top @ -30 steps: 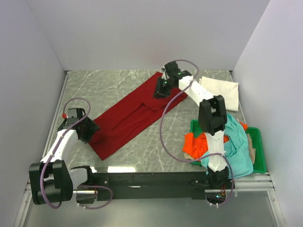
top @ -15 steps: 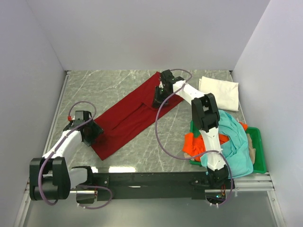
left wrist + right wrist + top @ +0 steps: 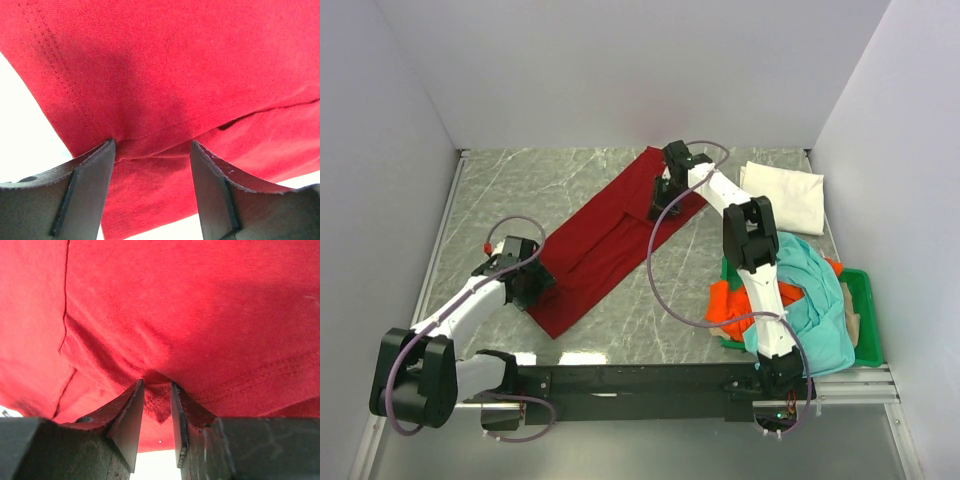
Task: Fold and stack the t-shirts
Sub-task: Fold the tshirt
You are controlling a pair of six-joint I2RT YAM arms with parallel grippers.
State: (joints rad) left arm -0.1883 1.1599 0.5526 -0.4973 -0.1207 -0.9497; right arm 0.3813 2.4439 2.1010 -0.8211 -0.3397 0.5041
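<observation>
Your dark red t-shirt (image 3: 605,240) lies as a long diagonal strip on the marble table (image 3: 520,185). At its far end your right gripper (image 3: 665,197), arm stretched forward, presses on the cloth with its fingers slightly apart. Your left gripper (image 3: 532,285), arm low and angled inward, presses on the near end with its fingers open

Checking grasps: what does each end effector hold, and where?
Neither holds anything; both press on the red shirt: left end effector its near end, right end effector its far end.
</observation>
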